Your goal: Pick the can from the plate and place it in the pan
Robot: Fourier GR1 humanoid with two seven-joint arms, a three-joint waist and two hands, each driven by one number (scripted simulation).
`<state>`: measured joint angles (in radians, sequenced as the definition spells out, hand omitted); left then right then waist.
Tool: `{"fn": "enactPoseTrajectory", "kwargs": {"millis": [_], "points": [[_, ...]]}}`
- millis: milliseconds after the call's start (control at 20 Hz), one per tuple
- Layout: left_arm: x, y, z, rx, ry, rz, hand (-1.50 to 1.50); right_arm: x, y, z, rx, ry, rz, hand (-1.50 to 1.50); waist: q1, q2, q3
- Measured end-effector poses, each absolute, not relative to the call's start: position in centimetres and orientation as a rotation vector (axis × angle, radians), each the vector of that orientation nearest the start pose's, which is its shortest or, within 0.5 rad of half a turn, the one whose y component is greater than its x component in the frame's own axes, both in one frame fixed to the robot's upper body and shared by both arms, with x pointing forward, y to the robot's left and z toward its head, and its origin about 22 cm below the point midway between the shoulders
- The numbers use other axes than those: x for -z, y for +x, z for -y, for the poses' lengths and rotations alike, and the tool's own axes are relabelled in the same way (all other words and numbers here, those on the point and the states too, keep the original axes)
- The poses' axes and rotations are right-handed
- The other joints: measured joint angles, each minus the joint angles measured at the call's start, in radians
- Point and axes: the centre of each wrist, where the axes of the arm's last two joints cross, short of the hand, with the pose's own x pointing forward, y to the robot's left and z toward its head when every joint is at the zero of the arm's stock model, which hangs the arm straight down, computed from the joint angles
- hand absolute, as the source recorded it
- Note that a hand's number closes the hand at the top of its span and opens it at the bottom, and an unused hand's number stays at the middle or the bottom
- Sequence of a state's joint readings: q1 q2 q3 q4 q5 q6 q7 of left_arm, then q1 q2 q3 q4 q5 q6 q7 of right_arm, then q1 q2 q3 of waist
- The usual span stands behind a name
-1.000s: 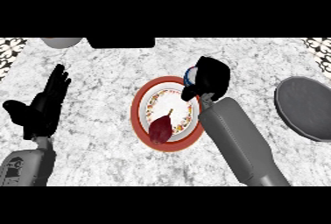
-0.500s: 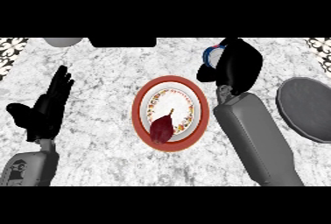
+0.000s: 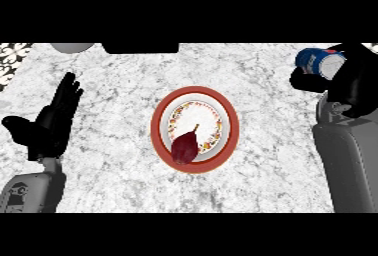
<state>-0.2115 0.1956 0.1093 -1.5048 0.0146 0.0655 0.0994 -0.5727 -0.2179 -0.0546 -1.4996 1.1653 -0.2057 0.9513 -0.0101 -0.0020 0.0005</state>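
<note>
Marble counter (image 3: 118, 90). Blue can (image 3: 319, 60), pale end showing, tilted, clasped in curled right hand (image 3: 356, 84); left hand (image 3: 52, 124) spread.

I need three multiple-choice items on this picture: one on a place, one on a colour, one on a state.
1. Where is the can?
A. centre
B. upper right, in the right hand
C. lower left

2. What colour is the rim of the plate?
A. red-brown
B. green
C. yellow

3. How is the left hand?
A. shut on the can
B. curled into a fist
C. open, holding nothing

Key: B, the fingers curl round the can; A, a red-brown ring edges it; C, its fingers are straight.
</note>
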Motion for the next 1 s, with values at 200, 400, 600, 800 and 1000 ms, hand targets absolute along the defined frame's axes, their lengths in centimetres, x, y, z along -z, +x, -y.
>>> {"fn": "enactPoseTrajectory", "kwargs": {"millis": [200,400,600,800,1000], "points": [[-4.9,29.1,-27.8,0.041,0.207,1.616,0.00,-14.4,34.7,28.6,-0.033,-1.450,1.113,1.50,0.005,0.002,0.000],[-5.3,29.4,-26.9,0.046,0.205,1.619,0.00,-11.6,34.1,33.7,-0.059,-1.546,1.026,1.50,0.010,0.004,0.000],[-4.9,29.8,-26.9,0.050,0.202,1.622,0.00,-9.3,33.5,39.1,-0.061,-1.605,0.961,1.50,0.015,0.007,0.001],[-5.2,30.1,-26.7,0.059,0.195,1.630,0.00,-7.0,33.2,43.1,-0.029,-1.613,0.941,1.50,0.025,0.009,0.002],[-5.2,30.0,-26.6,0.056,0.188,1.631,0.00,-5.0,32.9,45.1,-0.001,-1.574,0.948,1.50,0.028,0.010,0.002]]}}
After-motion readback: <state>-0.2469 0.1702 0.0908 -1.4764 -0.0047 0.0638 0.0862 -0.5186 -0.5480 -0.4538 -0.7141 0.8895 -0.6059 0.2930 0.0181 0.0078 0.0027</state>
